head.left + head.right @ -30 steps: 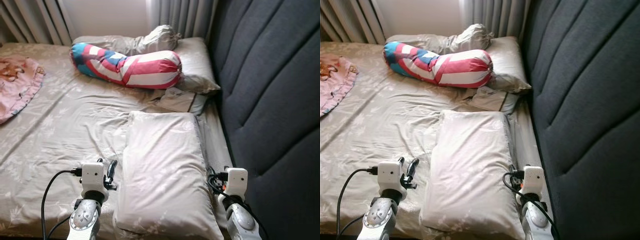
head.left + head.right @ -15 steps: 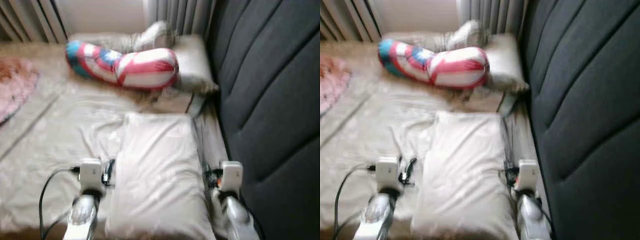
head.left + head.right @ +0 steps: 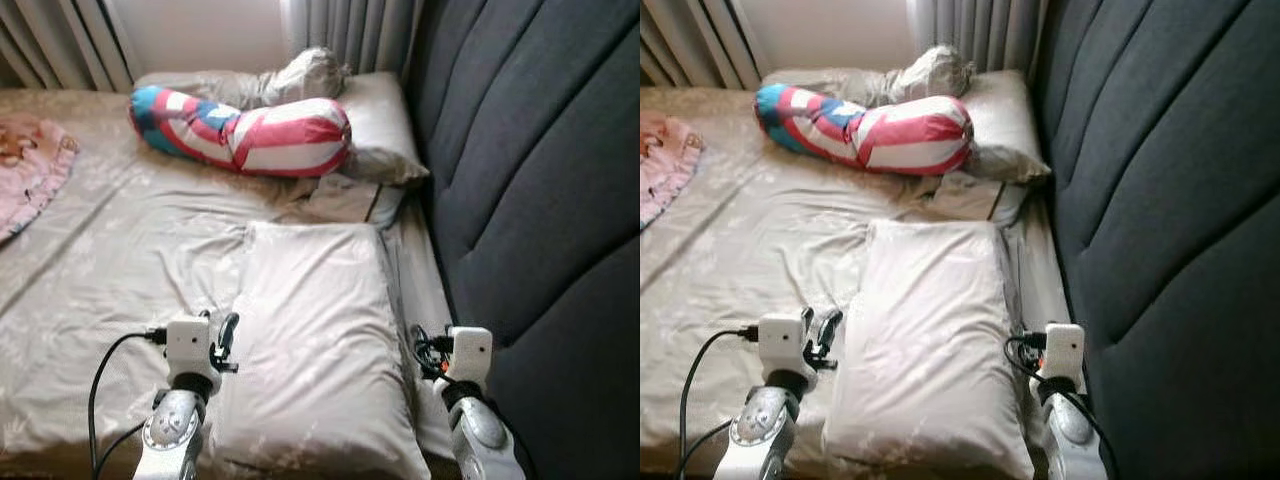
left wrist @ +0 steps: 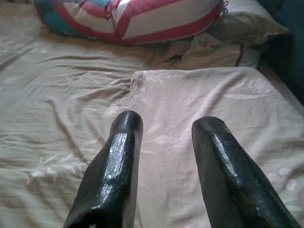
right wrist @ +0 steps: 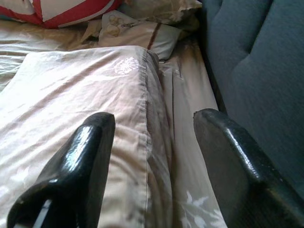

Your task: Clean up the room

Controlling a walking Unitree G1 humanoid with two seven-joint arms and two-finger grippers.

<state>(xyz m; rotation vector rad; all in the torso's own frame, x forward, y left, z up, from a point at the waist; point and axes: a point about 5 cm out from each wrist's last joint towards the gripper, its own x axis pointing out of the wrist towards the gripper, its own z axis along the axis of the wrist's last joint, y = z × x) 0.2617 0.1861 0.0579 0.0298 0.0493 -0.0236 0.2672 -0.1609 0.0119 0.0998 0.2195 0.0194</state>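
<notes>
Pillow [image 3: 320, 340] lies flat on the bed [image 3: 110, 260], long side running away from the robot, right edge close beside the dark padded headboard [image 3: 530, 200]. Beige floral case, slack and wrinkled. Judged soft, light, floppy; it should sag if lifted by one corner. Case fabric looks loose, so a shallow pinch may take cloth only.

Left gripper [image 3: 222, 335] hovers at the near left edge of the pillow, fingers parted, holding nothing. Right gripper [image 5: 152, 156] sits over the near right edge, fingers [image 5: 83, 152] spread wide across the seam, also empty.

Best hold, by my reading: both near corners or the two long edges at once, biting deep into the filling.

Room: narrow strip of sheet between pillow and headboard, tight for the right arm. Open sheet to the left, well clear.

Farther off: a folded cloth [image 3: 350, 200] just beyond the pillow's far end, then a striped red, white and blue bolster [image 3: 245, 135] resting against a second pillow [image 3: 385, 130]. Pink cloth [image 3: 30, 170] at far left. Curtains [image 3: 350, 30] behind.
</notes>
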